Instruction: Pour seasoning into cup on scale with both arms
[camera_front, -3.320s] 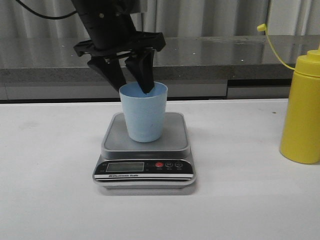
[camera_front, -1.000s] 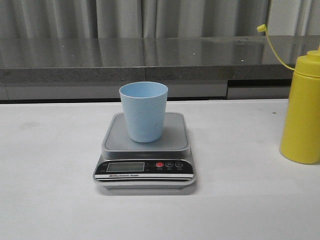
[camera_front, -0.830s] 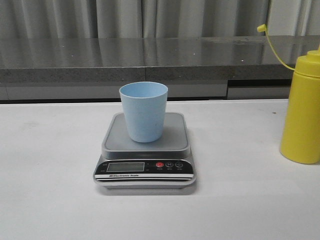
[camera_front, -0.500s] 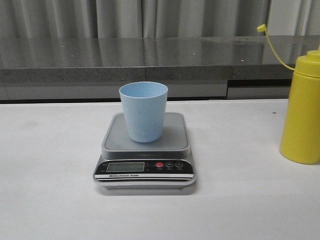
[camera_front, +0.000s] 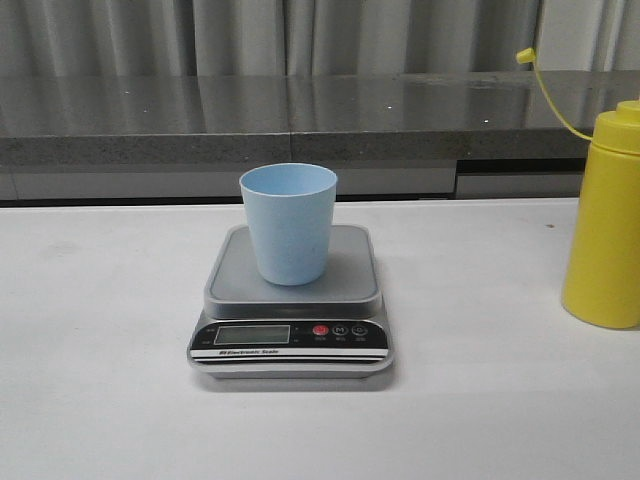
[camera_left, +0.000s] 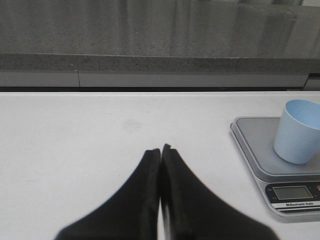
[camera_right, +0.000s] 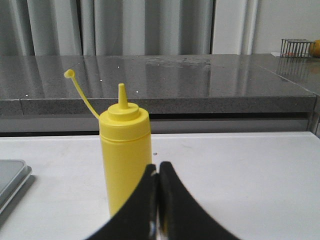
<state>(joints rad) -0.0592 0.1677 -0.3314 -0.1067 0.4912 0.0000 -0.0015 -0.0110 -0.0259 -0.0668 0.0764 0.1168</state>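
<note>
Gone from the front view is the left arm, which stood over the cup with one finger inside its rim earlier; no arm now appears in that view, and the cup, the scale and the bottle stand where they stood then.

Left to right across the white table (camera_front: 90, 400): the left gripper (camera_left: 160, 150) appears only in its wrist view, its two black pointed fingers (camera_left: 145, 200) pressed together tip to tip, holding nothing. It sits over bare table, well apart from the scale and on the left of it.

The silver-grey digital kitchen scale (camera_front: 290, 335) rests flat near the table's middle, its black front panel, LCD screen and red button (camera_front: 320, 329) facing the camera. The pale blue plastic cup (camera_front: 288, 223) stands upright on the scale platform, near the platform's middle, mouth up. Its contents cannot be judged.

The yellow squeeze bottle (camera_front: 603, 220) stands upright on the table at the right edge of the front view, well apart from the scale. Its cone nozzle (camera_right: 122, 93) is uncapped; the thin tethered cap strap (camera_right: 82, 97) curves up and away from the neck.

The right gripper (camera_right: 158, 167) has its fingers (camera_right: 172, 205) shut against each other, empty. The bottle stands just beyond the fingertips and slightly to one side of them; contact cannot be determined.
</note>
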